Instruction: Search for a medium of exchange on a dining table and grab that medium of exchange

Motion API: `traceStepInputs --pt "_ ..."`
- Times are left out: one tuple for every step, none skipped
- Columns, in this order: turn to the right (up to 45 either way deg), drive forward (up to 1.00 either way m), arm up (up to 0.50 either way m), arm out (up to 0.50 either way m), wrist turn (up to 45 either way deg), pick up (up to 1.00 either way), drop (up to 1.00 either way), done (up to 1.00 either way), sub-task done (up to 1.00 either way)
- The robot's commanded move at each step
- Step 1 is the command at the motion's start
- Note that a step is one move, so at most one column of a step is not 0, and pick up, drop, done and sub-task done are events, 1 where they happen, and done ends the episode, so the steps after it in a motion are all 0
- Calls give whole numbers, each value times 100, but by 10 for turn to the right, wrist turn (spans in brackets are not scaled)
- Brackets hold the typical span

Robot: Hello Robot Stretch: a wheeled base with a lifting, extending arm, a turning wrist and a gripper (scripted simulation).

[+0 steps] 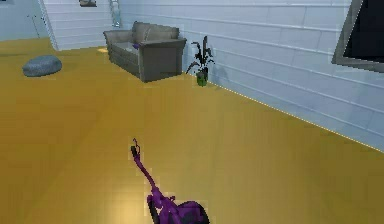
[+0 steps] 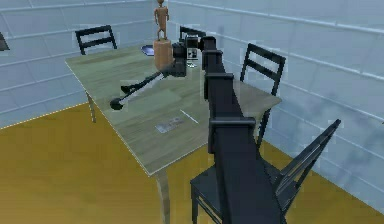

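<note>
The pincer (image 2: 128, 97) is stretched out over the counter (image 2: 108, 70) at the end of the dark arm (image 2: 222, 130). Its body sits near the far end, and its thin fingers appear to slant toward the arm side view's left, low above the wood. With the tabletop right behind them, I cannot tell whether it is grasping anything or hanging released.

A flat grey piece (image 2: 170, 126) lies on the counter between the fingertips and the arm, closer to the near edge than the pincer is. It is too small to name for sure, but it is the likeliest medium of exchange here. Farther out stand a brown statue (image 2: 160, 20) and a small, flat blue object, with chairs (image 2: 96, 38) round the counter. The forward view looks elsewhere, across bare floor to a grey sofa (image 1: 146, 46) and a potted plant (image 1: 203, 62).

The search looks done, and the step in hand is lining up the grab. The pincer seems to reach beyond the piece, so the next move likely calls for drawing the arm in and shifting toward the view's right. After that comes a careful descent, since so flat a thing offers little to grip.
</note>
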Motion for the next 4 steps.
traceStepInputs --pt "0 0 0 0 450 0 0 0 0" --pt "0 0 0 0 90 0 0 0 0" --pt "0 0 -30 0 0 0 0 0 0" --pt "0 0 0 0 0 100 0 0 0"
